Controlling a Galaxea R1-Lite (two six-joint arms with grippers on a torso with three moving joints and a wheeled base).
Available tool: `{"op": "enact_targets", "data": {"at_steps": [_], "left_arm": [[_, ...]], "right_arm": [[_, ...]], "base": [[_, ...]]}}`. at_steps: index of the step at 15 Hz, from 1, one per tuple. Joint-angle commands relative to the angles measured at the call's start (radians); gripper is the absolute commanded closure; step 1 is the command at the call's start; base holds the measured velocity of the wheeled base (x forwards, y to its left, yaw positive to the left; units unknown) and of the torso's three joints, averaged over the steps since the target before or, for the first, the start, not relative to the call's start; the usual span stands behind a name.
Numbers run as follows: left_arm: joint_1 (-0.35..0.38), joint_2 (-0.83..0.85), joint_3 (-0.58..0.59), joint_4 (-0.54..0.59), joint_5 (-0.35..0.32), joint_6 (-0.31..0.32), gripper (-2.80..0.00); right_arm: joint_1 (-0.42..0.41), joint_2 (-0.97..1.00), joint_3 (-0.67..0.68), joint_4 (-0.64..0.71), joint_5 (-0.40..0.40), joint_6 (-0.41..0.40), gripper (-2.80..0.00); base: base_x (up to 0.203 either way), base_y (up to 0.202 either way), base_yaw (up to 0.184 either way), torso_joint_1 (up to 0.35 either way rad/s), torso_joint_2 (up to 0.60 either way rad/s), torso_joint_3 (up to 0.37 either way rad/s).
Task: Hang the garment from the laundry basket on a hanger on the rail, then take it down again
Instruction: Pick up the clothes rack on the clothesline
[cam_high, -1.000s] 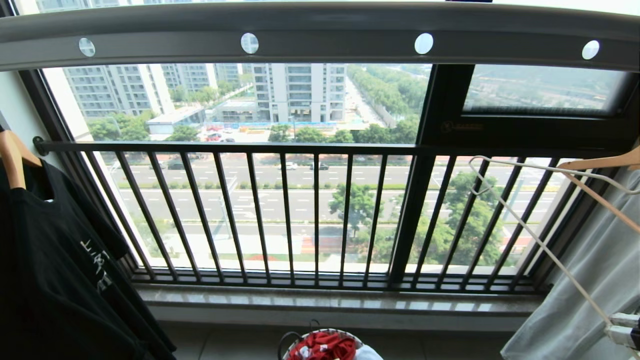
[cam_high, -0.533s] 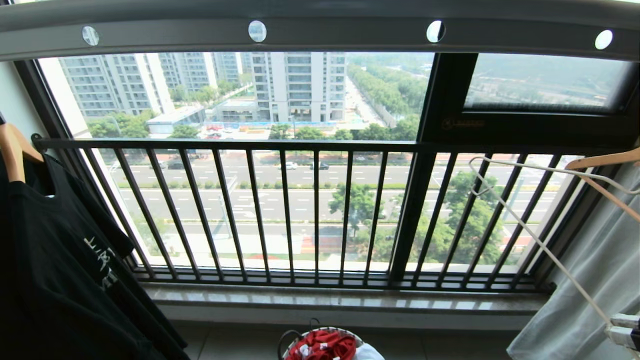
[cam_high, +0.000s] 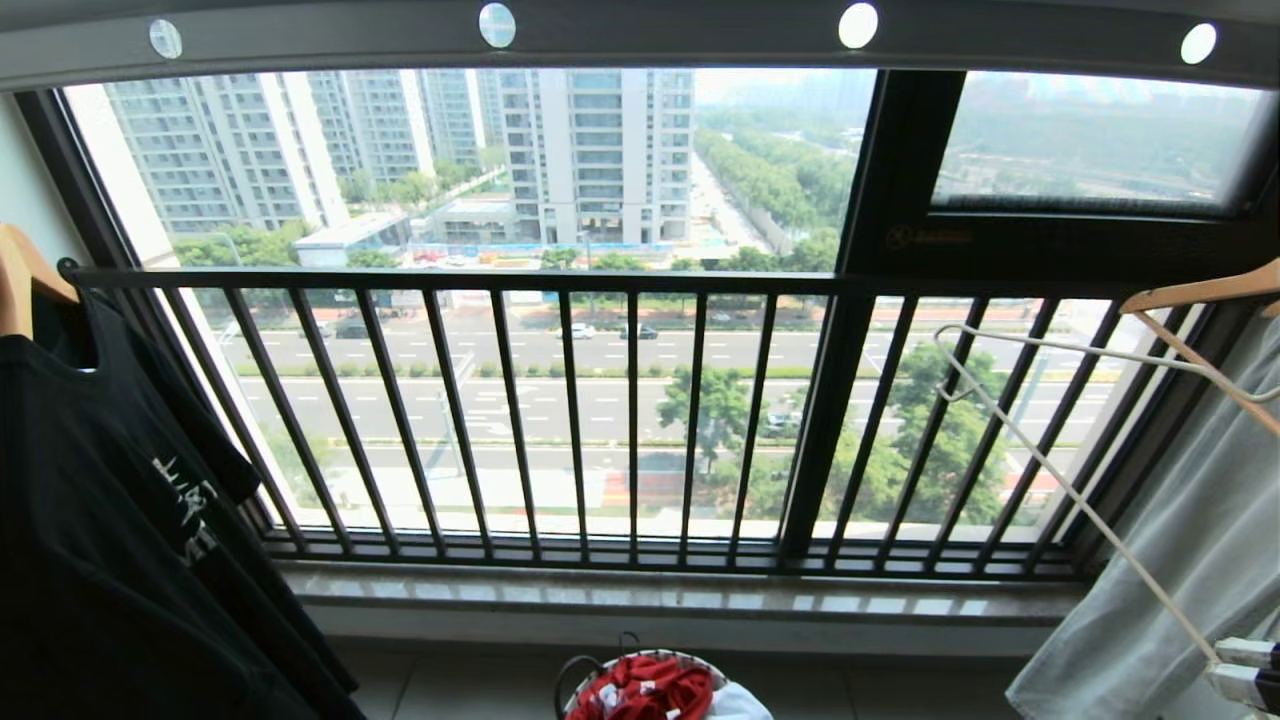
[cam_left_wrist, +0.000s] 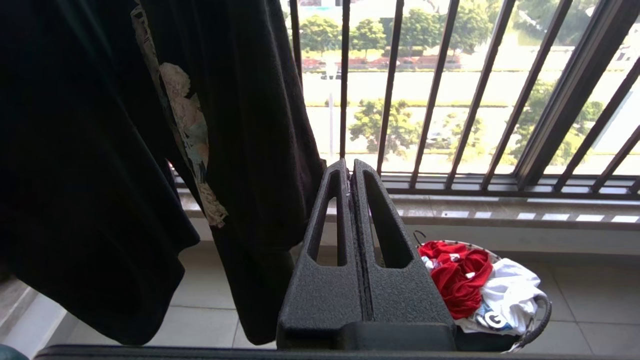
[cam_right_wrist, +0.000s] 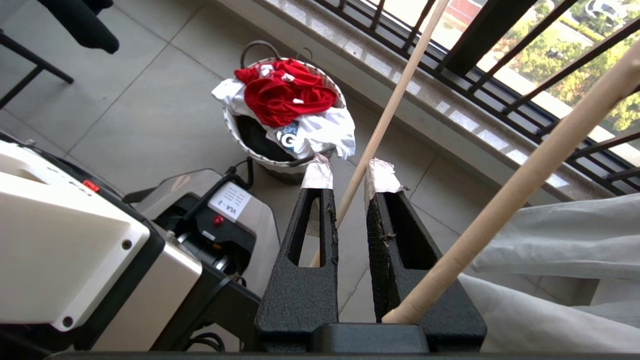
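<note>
In your head view the rail (cam_high: 640, 40) ran overhead and the garment (cam_high: 645, 688) lay in the laundry basket (cam_high: 585, 680) (near, low centre). Your left gripper (cam_left_wrist: 350, 170) was clenched, empty. Your right gripper (cam_right_wrist: 347, 177) grasped the hanger (cam_right_wrist: 385, 120) at right.

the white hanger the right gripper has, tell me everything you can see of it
The hanger is a thin white frame, by its look coated wire or plastic. One long straight arm slants up from the right gripper toward a small hook at its end, and a second thin arm runs off to the right past the pale grey garment. It hangs empty in front of the window railing. In the right wrist view its rod passes between the taped fingertips.
</note>
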Motion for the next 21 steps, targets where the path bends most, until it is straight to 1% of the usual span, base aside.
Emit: {"op": "enact_targets", "data": {"at_steps": [1, 7, 9, 16, 21], "left_arm": [[0.0, 0.0, 0.0, 0.0, 0.001, 0.0, 0.0], [0.0, 0.0, 0.0, 0.0, 0.001, 0.002, 0.0], [0.0, 0.0, 0.0, 0.0, 0.001, 0.0, 0.0], [0.0, 0.0, 0.0, 0.0, 0.001, 0.0, 0.0], [0.0, 0.0, 0.0, 0.0, 0.001, 0.0, 0.0]], "right_arm": [[0.0, 0.0, 0.004, 0.004, 0.002, -0.006, 0.0], [0.0, 0.0, 0.015, 0.002, 0.002, -0.008, 0.0], [0.0, 0.001, 0.018, 0.002, 0.002, -0.028, 0.0], [0.0, -0.006, 0.036, 0.002, 0.002, -0.028, 0.0], [0.0, -0.006, 0.074, -0.068, 0.001, -0.029, 0.0]], "base": [[0.0, 0.0, 0.0, -0.132, 0.26, 0.136], [0.0, 0.0, 0.0, -0.138, 0.3, 0.159], [0.0, 0.0, 0.0, -0.143, 0.31, 0.169], [0.0, 0.0, 0.0, -0.146, 0.32, 0.175], [0.0, 0.0, 0.0, -0.149, 0.34, 0.187]]}}
